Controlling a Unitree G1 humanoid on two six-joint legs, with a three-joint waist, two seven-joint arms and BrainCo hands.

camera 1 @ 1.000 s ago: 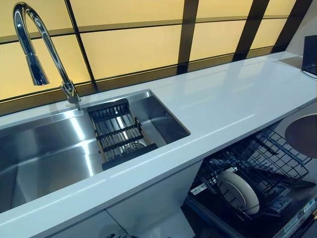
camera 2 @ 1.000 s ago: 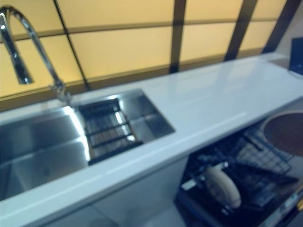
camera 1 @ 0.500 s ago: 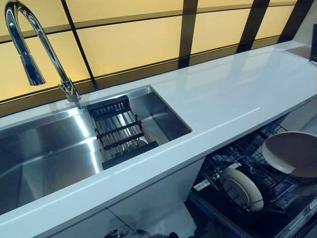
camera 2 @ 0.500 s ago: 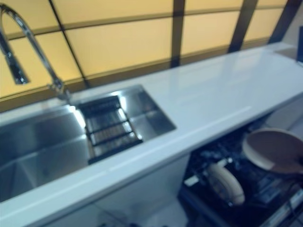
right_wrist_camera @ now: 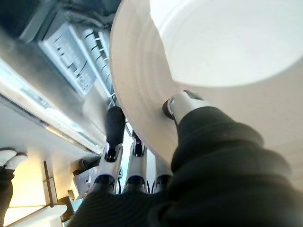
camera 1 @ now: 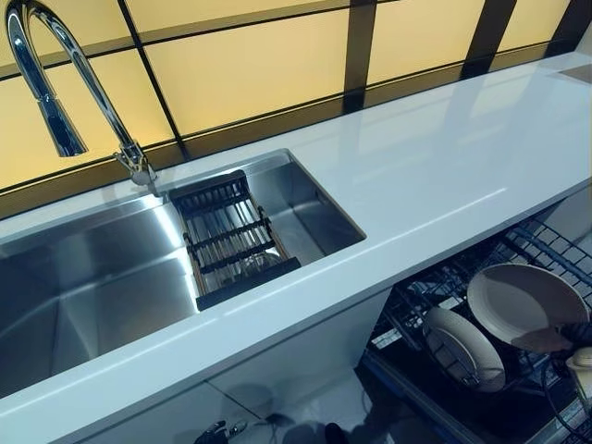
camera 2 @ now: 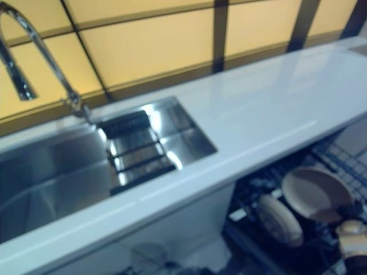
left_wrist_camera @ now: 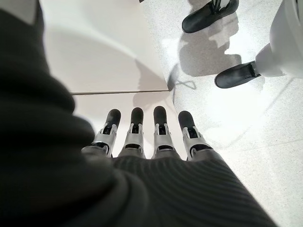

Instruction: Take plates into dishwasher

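Beige stoneware, a plate (camera 1: 525,305), hung over the open dishwasher rack (camera 1: 546,254), pinched by the right hand (right_wrist_camera: 187,106): in the right wrist view the thumb pressed on the upper face near the rim while the fingers (right_wrist_camera: 113,127) ran beneath it. That rim pinch left most of the disc free, which I judged would suit tipping it on edge between the wires. It was tilted, its hollow face up and towards the camera, just beside a second plate (camera 1: 462,347) already standing on edge in the rack, so the empty slot next to that one looked the likely target. Whether the held plate touched the rack could not be told.

It was round, matt and pale beige, with a broad shallow well and a raised rim; no food showed on it.

Down by the cabinet front (left_wrist_camera: 104,47), the left hand (left_wrist_camera: 147,135) hung with fingers straight and side by side, holding nothing, clear of the work. Beside the rack, the sink (camera 1: 111,277) held only a drainer (camera 1: 227,240).
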